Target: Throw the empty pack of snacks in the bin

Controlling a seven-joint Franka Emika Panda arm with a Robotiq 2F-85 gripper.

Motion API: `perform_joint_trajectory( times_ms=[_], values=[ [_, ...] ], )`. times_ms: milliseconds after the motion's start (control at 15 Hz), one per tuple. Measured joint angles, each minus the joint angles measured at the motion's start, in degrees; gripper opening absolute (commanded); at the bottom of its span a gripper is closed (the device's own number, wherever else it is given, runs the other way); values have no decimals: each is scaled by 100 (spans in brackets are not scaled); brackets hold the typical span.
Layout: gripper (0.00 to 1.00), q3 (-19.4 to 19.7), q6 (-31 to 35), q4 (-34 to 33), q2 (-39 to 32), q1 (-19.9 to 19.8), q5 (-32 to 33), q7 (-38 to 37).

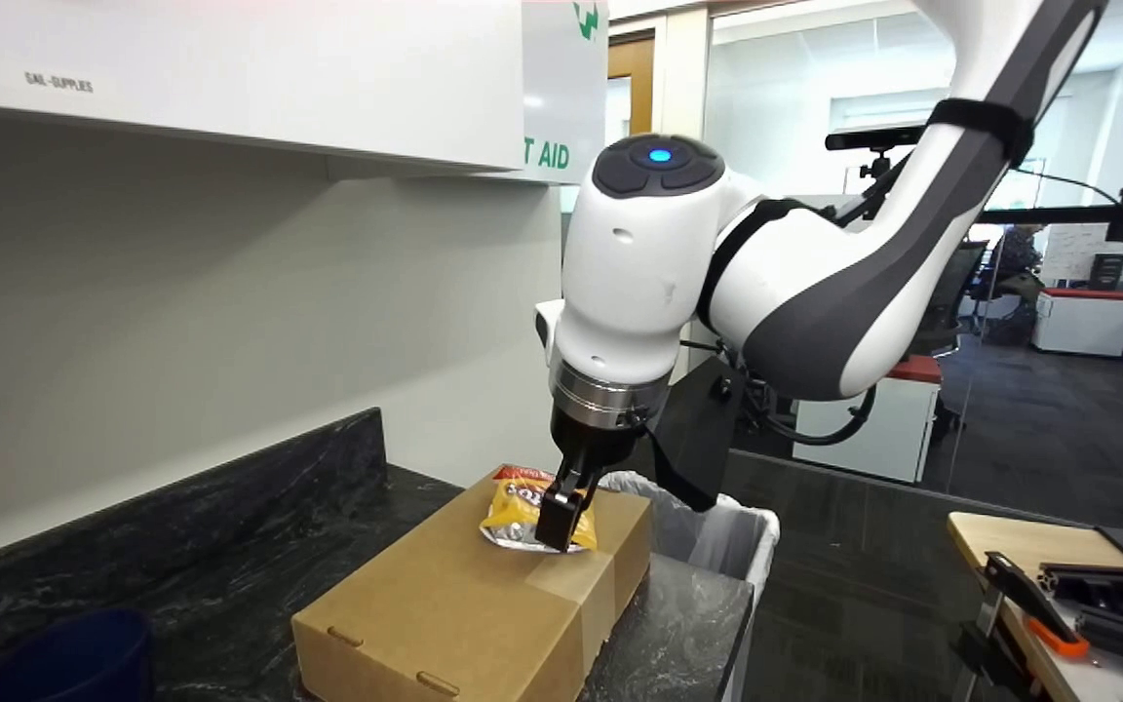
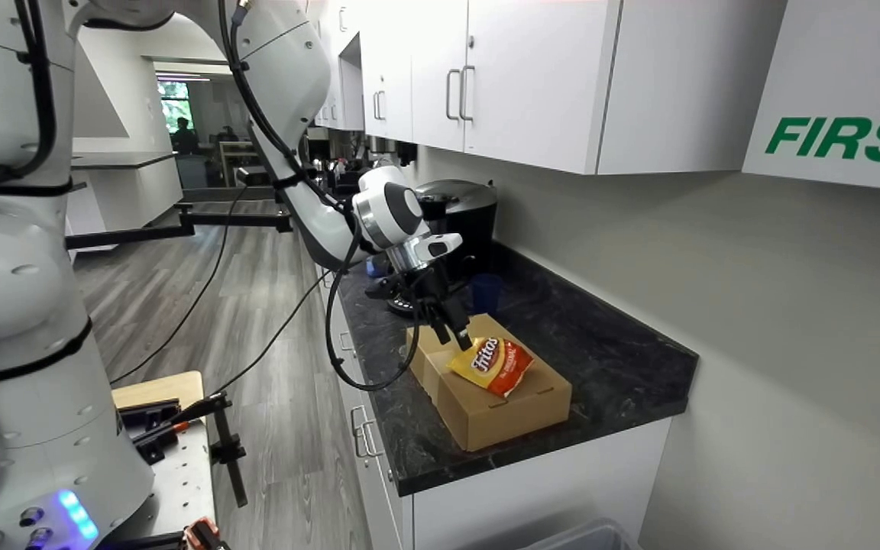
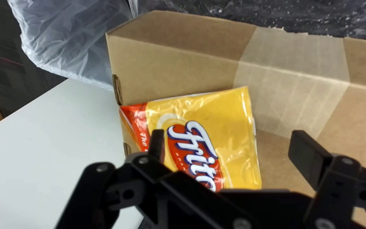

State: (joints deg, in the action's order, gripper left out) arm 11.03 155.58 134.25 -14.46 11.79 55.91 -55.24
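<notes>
The snack pack (image 3: 230, 108), a yellow and red Fritos bag, lies flat on top of a cardboard box; it also shows in both exterior views (image 1: 513, 507) (image 2: 495, 367). My gripper (image 3: 230, 148) stands wide open just over it, pointing down, and holds nothing. In the wrist view the left finger (image 3: 156, 143) overlaps the bag's red print, while the right one is past the bag's edge, above bare cardboard. From these frames I cannot tell whether either finger touches the bag. The bin (image 1: 717, 531), lined with translucent plastic, stands lower, beyond the counter's end.
The cardboard box (image 2: 516, 420) sits on the dark counter (image 2: 608, 359), close to its end. A blue cup (image 1: 79, 653) and a black cooker (image 2: 463, 221) stand further along. White wall cabinets (image 1: 259, 78) hang above, and a wall runs behind the counter.
</notes>
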Motion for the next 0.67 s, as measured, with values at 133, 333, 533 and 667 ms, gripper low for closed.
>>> perform_joint_trajectory(
  times_ms=[133, 333, 533, 667],
  values=[
    [100, 2, 33, -51, -79, 2, 99, -36],
    [71, 2, 154, -138, -231, 4, 328, -235],
    [54, 2, 277, -239, -420, 6, 659, -470],
    [41, 2, 340, -291, -526, 11, 885, -632]
  ],
)
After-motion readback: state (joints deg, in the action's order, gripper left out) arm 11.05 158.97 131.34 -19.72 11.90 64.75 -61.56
